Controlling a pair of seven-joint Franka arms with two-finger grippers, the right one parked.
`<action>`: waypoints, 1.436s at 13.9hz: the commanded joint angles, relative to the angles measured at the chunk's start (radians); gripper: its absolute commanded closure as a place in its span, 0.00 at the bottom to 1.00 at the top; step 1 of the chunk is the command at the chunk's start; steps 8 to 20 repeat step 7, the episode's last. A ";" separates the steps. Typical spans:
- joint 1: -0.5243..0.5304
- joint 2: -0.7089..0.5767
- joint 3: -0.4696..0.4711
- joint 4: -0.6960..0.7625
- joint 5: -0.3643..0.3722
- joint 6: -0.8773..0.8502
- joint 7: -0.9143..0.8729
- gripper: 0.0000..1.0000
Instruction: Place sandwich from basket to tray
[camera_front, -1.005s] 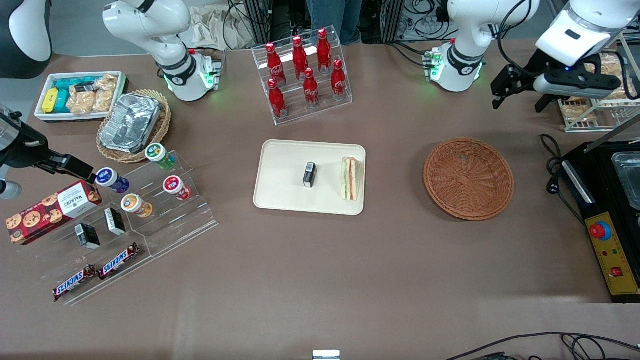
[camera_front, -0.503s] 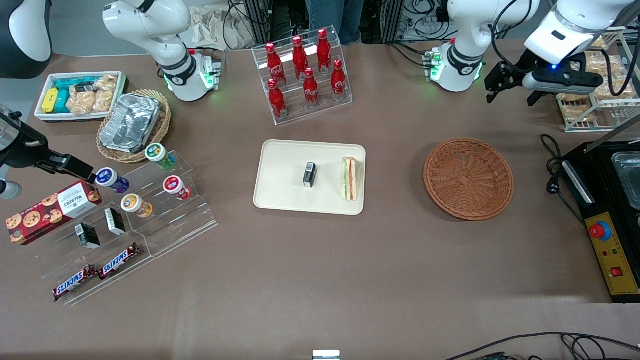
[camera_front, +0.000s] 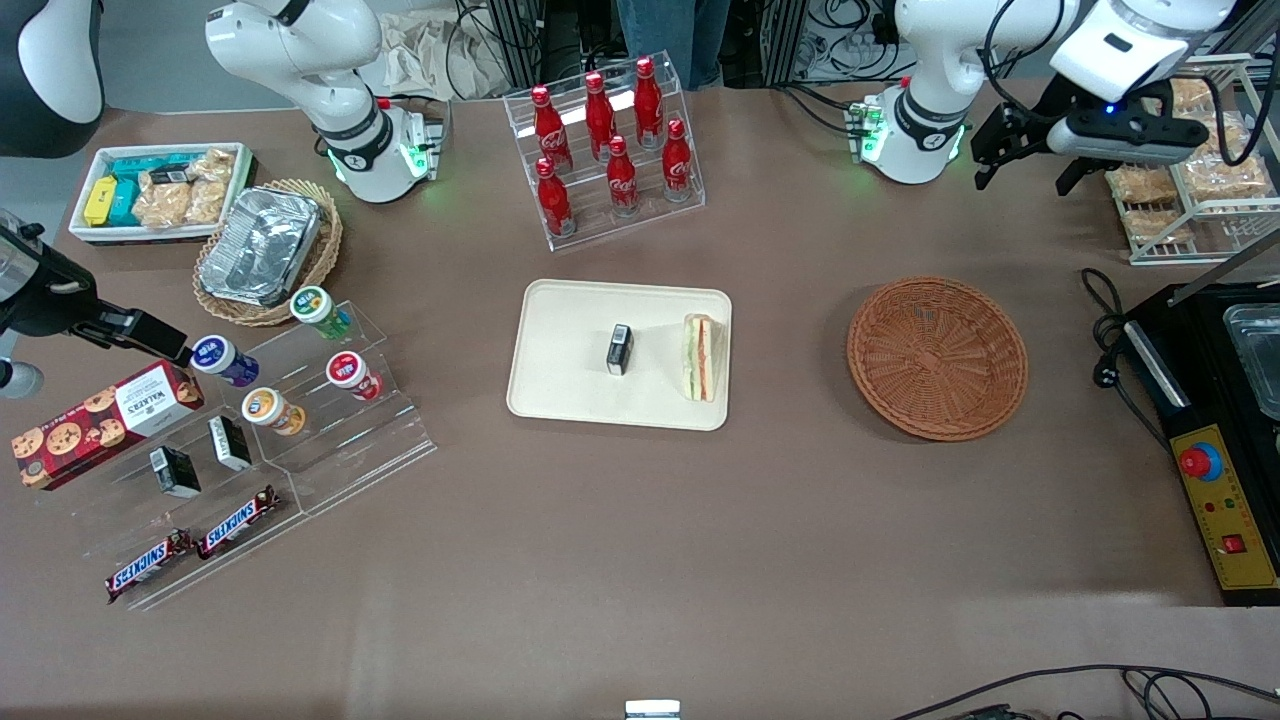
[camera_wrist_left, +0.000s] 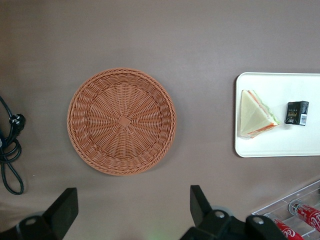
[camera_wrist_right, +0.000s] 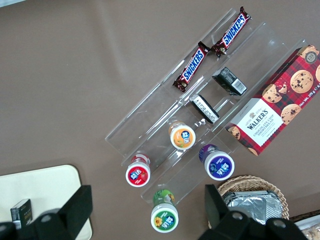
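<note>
front view overhead, wrist views straight down, sharing tray (camera_front: 560, 340)

I see a wide matte brown table (camera_front: 640, 560) under even, soft light. Past its edge farthest from my front camera there are black cables (camera_front: 850, 45) on a grey floor (camera_front: 150, 50). A black control box (camera_front: 1215, 440) sits at the working arm's end.

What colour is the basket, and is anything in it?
Reddish-brown wicker basket, empty; clearest in the left wrist view. The gripper, open, hangs above the table, farther from the front camera.
</note>
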 joint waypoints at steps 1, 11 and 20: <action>-0.001 0.013 0.013 0.040 0.005 -0.007 0.001 0.01; -0.001 0.159 0.012 0.233 0.057 -0.065 -0.008 0.01; -0.001 0.159 0.012 0.233 0.057 -0.065 -0.008 0.01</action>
